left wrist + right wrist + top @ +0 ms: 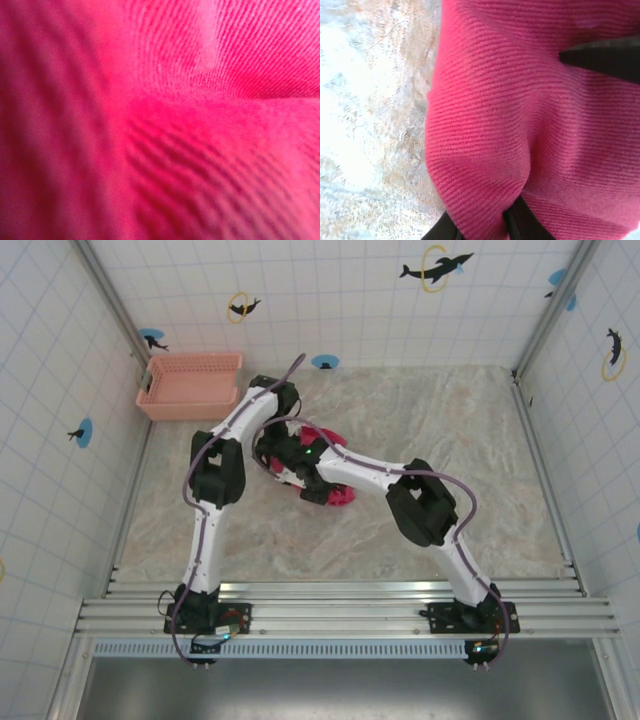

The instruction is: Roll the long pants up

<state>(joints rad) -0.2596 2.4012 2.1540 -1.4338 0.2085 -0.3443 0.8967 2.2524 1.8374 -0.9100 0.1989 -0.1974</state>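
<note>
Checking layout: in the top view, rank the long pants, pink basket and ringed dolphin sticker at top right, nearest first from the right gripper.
1. long pants: at the right gripper, mid-table.
2. basket: far left corner.
3. dolphin sticker: back wall, upper right.

The long pants are mostly hidden under the arms.

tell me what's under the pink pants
The marbled table lies under the long pants and shows bare beside their edge. Whether anything else sits beneath the bunched cloth cannot be seen, because the fabric covers it.
</note>
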